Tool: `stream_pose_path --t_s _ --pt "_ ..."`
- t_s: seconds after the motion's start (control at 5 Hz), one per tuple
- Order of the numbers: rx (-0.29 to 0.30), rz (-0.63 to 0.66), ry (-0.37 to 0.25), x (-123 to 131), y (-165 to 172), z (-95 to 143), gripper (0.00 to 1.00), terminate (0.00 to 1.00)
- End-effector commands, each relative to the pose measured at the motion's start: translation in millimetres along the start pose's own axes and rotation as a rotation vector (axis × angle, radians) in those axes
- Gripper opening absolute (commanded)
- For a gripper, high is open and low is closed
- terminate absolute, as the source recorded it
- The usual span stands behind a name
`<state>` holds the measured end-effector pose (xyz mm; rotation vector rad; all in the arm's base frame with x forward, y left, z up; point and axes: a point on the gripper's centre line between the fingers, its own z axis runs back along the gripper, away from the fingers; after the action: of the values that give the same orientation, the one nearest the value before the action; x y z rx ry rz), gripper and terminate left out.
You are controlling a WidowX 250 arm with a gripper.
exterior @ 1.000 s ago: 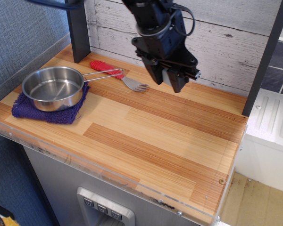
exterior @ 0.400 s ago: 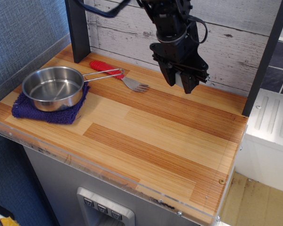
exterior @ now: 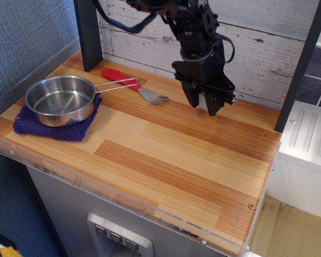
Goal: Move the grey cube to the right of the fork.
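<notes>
Right of the fork [exterior: 134, 85], toward the back wall: gripper [exterior: 207, 103], pointing down, jaws pinching the grey cube [exterior: 206, 100], of which only a pale sliver shows between the dark fingers.

Fork: lies flat on the surface [exterior: 166, 155], long axis running diagonally, red handle up and to the left, tined head down and to the right, the tines ending well short of the gripper. Partly crossed by the wire handle of the steel pan [exterior: 60, 99], which sits left of the fork on a purple cloth [exterior: 48, 126].

Governing relation: cube hangs above bare wood to the right of the fork's tines, apart from them, with nothing between. Whether the cube touches the surface cannot be told; it appears slightly raised.

Judgement: placement side looks correct already; a straight descent and release seems all that remains, no sideways correction toward the fork needed.
</notes>
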<state>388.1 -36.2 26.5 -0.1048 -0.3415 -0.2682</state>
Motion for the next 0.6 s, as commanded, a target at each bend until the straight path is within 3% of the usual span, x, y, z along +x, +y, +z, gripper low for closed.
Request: stream_pose_path --t_s 0.0,0.2,0.4 --pt "0.004 -0.006 -0.003 9.8 8.9 -0.3 0.0 0.0" --pt "0.036 0.031 0.023 8.7 10.4 0.7 1.0 0.0" --pt "0.046 0.042 0.034 9.0 11.7 3.7 1.0 0.0"
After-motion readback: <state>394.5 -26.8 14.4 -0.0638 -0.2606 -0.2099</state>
